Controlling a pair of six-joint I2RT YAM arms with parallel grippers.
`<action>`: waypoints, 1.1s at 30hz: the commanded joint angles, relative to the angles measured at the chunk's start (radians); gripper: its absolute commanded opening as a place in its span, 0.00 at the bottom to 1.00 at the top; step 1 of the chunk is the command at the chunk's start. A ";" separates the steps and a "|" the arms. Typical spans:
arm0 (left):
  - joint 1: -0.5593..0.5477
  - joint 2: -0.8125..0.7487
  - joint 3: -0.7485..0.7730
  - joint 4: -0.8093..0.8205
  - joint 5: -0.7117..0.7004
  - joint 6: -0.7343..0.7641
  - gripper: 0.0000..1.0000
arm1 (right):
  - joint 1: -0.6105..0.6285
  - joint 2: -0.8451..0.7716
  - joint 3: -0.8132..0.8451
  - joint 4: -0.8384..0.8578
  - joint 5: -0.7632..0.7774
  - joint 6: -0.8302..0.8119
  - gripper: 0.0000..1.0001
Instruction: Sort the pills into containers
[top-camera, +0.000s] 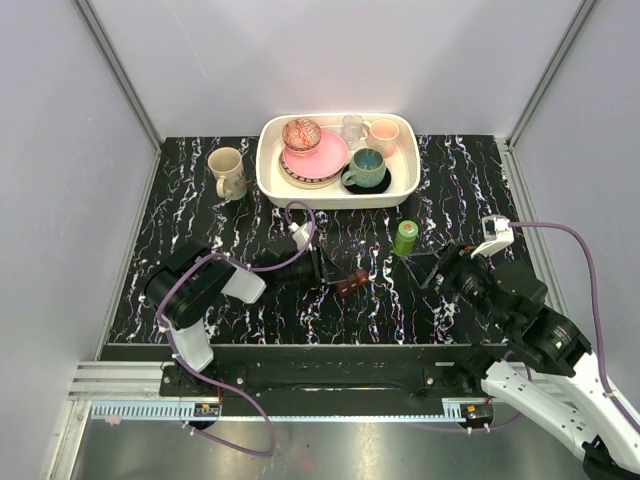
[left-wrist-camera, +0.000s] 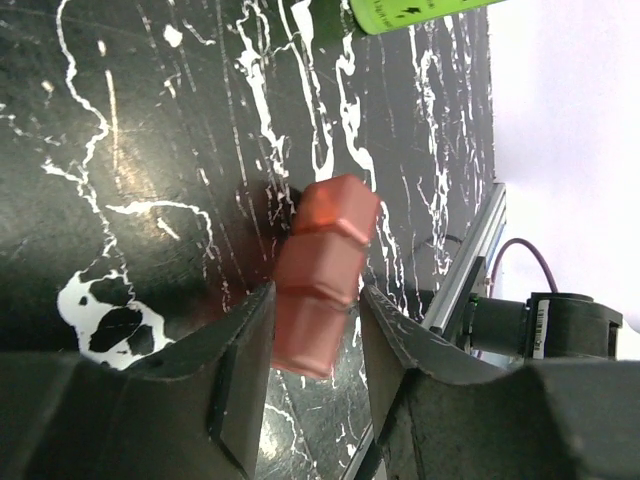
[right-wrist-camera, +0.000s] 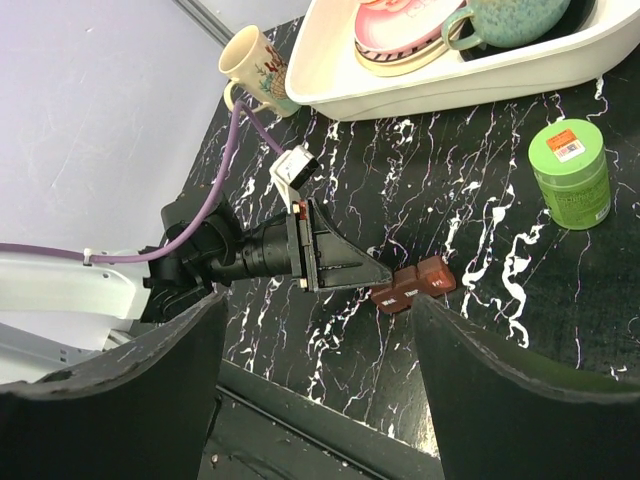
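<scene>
Black marbled tabletop (top-camera: 455, 190) bore the brown case (left-wrist-camera: 322, 275); left jaws bracketed it, grip unclear; right jaws gaped empty; we feared a skewed pinch flipping it.

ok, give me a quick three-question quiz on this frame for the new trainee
1. True or false: the pill case lies between the fingers of the left gripper.
2. Pick one: the green canister is A) lying on its side, B) standing upright on the table, apart from the pill case, C) held in the right gripper.
3. Short answer: what does the right gripper hold?

Key: 1 true. 2 B. 3 nothing; its jaws stand wide open with nothing between them.
</scene>
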 joint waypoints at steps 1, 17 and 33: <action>0.009 -0.014 0.035 -0.032 -0.032 0.042 0.45 | 0.000 0.016 0.008 0.011 0.020 -0.019 0.80; 0.020 -0.251 0.052 -0.401 -0.207 0.206 0.83 | 0.002 0.010 0.010 0.000 0.035 -0.037 0.81; 0.017 -0.920 0.141 -1.198 -0.722 0.305 0.99 | 0.000 0.056 0.035 -0.095 0.181 -0.062 1.00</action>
